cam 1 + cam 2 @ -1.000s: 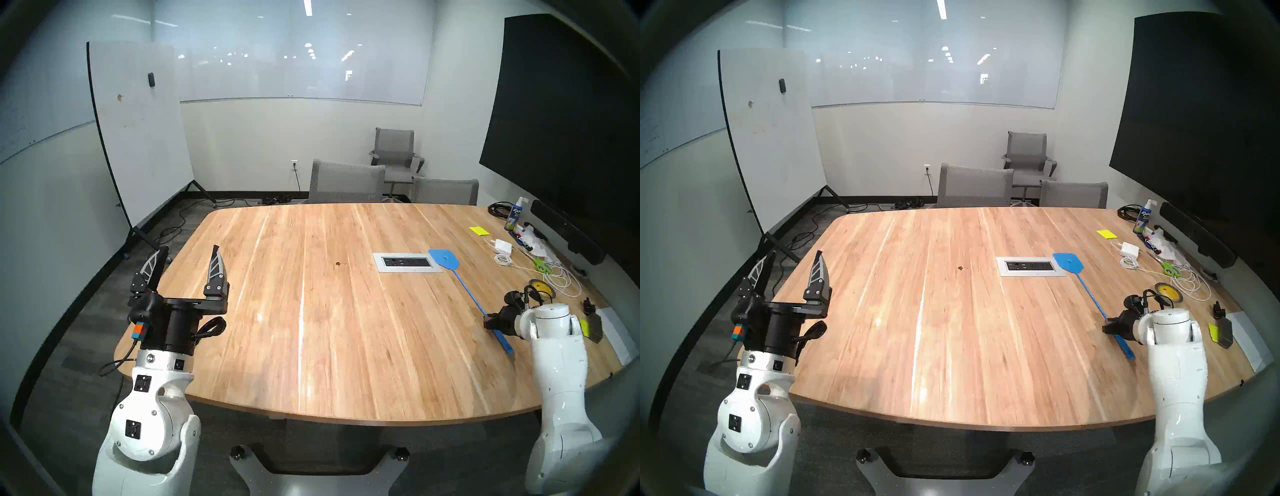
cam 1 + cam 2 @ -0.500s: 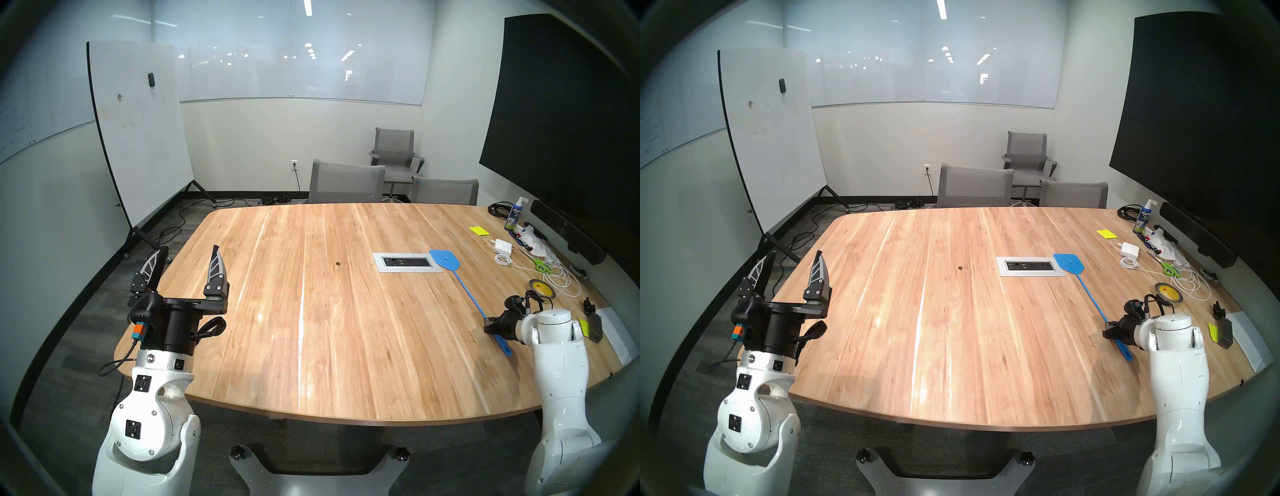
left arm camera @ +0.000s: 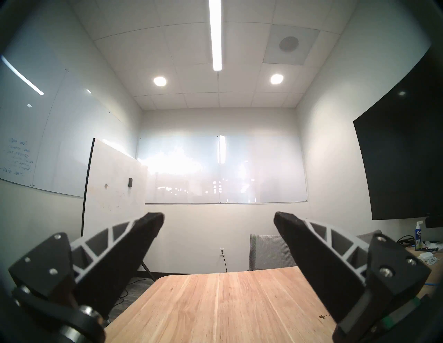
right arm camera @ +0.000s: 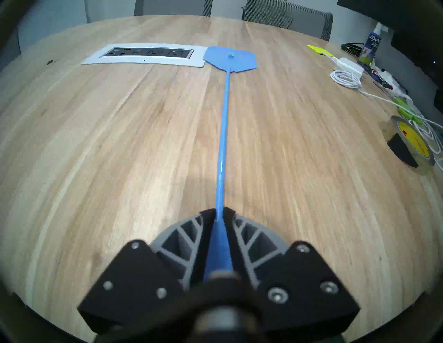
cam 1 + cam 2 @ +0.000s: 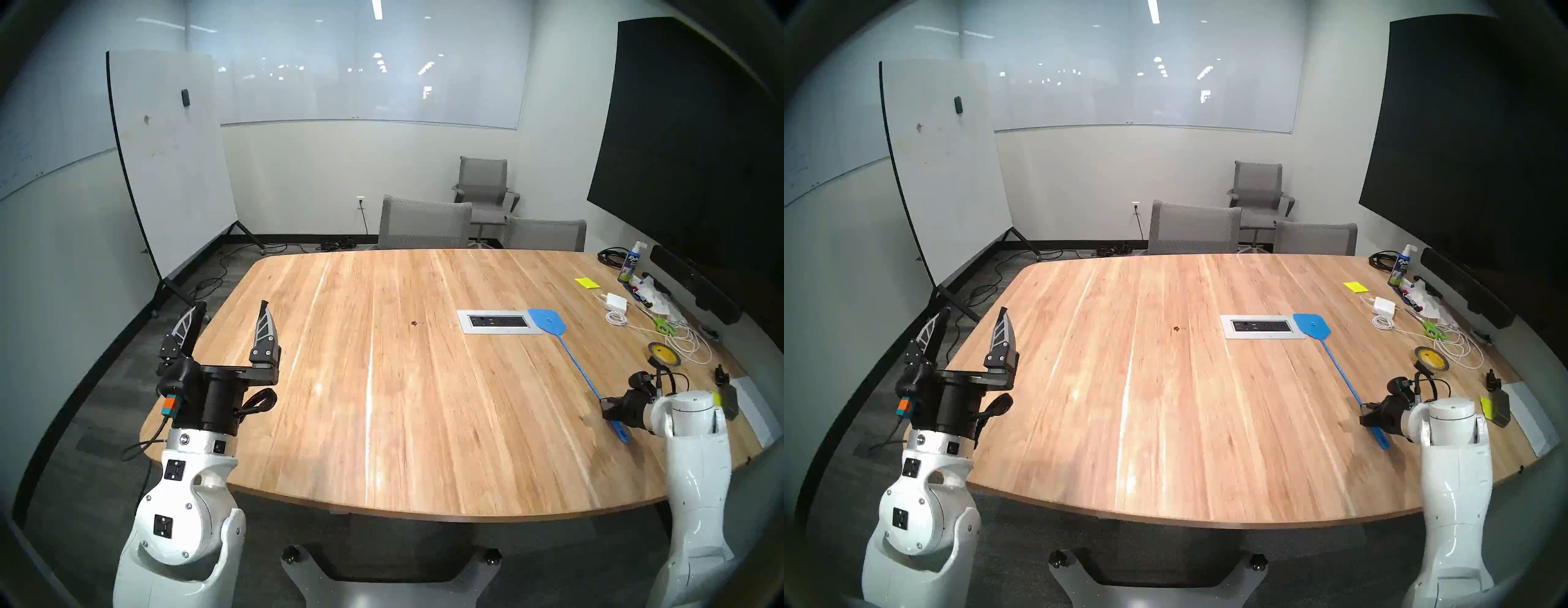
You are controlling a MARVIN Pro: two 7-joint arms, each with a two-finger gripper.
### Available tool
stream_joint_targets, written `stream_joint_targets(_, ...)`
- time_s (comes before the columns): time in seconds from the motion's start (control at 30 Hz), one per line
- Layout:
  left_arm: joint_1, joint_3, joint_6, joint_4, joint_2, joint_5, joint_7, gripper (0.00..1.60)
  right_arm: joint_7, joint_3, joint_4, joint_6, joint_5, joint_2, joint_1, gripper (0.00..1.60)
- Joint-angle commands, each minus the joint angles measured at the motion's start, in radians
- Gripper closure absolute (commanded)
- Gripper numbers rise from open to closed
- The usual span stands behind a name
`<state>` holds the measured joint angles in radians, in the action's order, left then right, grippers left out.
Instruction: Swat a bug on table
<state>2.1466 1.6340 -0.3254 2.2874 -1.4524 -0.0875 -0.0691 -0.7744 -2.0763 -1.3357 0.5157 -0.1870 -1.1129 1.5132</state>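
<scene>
Bare table (image 5: 382,403) mid-frame around bug (image 5: 413,323); right gripper (image 4: 219,213) clamped on blue fly swatter (image 4: 224,124) handle; left gripper (image 5: 231,316) spread wide, empty.

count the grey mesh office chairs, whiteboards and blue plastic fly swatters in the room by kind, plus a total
grey mesh office chairs: 3, two at the table's far edge and one by the back wall
whiteboards: 3, one freestanding, one on the back wall, one on the left wall
blue plastic fly swatters: 1
total: 7
</scene>
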Motion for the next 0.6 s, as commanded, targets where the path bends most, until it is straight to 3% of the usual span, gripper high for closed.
stream_joint_targets(0.0,0.002,-0.001,-0.002,0.021,0.000,0.000,0.001,0.00,-0.026,-0.049,-0.086,-0.002,0.016,-0.004,0.086,0.97)
stream_joint_targets(0.57,0.001,-0.001,-0.002,0.020,0.000,0.000,0.001,0.00,-0.029,-0.049,-0.121,-0.004,0.020,-0.017,0.040,0.92)
